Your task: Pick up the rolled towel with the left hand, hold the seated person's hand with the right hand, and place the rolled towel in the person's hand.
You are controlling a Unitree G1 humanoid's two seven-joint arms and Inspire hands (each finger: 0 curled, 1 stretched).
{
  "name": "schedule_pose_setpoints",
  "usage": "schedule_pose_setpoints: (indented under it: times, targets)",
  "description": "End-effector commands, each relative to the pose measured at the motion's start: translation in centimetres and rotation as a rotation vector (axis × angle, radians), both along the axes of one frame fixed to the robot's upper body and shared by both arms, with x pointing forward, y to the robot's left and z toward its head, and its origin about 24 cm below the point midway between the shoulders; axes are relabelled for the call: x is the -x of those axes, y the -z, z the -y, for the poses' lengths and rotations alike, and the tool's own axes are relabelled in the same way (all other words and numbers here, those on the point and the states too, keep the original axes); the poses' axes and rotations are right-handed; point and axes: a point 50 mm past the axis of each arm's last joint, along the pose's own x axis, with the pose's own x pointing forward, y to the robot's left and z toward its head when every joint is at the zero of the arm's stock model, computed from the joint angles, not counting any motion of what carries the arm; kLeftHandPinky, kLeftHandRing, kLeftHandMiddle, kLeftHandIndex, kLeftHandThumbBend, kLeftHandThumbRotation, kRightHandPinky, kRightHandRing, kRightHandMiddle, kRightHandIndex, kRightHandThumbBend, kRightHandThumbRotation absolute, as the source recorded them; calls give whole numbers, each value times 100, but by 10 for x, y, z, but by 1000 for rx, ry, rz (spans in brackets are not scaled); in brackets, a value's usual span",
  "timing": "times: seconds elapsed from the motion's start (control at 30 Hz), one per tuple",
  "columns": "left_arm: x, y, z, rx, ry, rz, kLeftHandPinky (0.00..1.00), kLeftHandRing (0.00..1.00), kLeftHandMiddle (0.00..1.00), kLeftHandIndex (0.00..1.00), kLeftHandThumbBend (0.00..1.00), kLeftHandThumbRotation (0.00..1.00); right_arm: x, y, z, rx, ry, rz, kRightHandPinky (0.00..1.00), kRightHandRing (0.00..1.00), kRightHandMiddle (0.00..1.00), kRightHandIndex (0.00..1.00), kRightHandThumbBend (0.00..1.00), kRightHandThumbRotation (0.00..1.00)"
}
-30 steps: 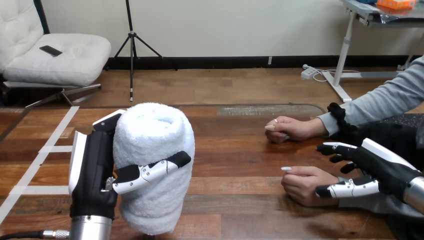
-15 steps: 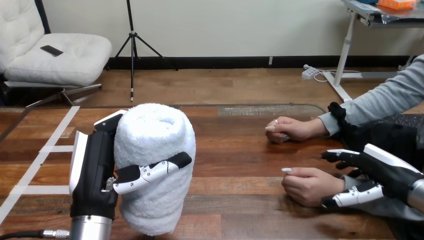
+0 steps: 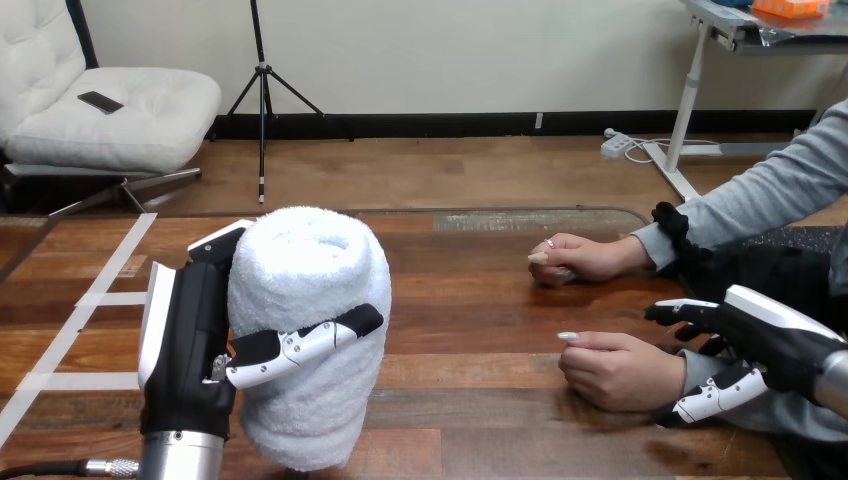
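Rolled towel (image 3: 310, 300) is white, upright and off the wooden table (image 3: 470, 300), well to the left of the person's nearer hand (image 3: 615, 370). The left hand (image 3: 185, 340) is wrapped round it: palm on the towel's left flank, thumb curled across the front, fingers hidden behind. The grip looks firm and the roll is not sagging.

The right hand (image 3: 765, 340) is just right of the person's nearer hand, at the wrist. Its fingers (image 3: 680, 312) are stretched out on the far side of the wrist and its thumb is on the near side. It brackets the wrist but is not closed on it, and contact can't be judged. The person's nearer hand rests on the table knuckles up, loosely curled. The person's farther hand (image 3: 575, 257) lies beyond it, also curled on the table.

Step in hand, as I judge it, is getting hold of the person's nearer hand. To do it well:
- Slide the right hand a bit further left so the fingers and thumb sit either side of the hand or wrist.
- Close slowly and lightly, so the hand supports rather than squeezes.
- The palm faces down, so it needs turning up or opening before the towel can go in. Don't bring the towel over until it is.
- Keep the left hand's grip unchanged and the roll upright, clear of the table.
- Bring the towel in from the left of the person's nearer hand and steer clear of the farther hand.
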Motion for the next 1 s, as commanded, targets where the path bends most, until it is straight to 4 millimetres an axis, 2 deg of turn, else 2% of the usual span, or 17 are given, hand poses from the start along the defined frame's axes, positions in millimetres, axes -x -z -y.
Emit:
schedule_pose_setpoints:
  times: [0.0, 0.47, 0.97]
  targets:
    - [-11, -18, 0, 10, 4, 96, 29, 33, 37, 37, 74, 0, -17, -27, 4, 70, -1, 80, 72, 83, 88, 87, 100, 25]
    - [-10, -18, -1, 20, 9, 93, 29, 33, 37, 37, 74, 0, -17, -22, 5, 85, 14, 78, 68, 78, 84, 84, 100, 9]
    - [-9, -19, -1, 18, 18, 94, 29, 33, 37, 38, 74, 0, -18, -22, 4, 103, 13, 95, 68, 76, 79, 80, 100, 8]
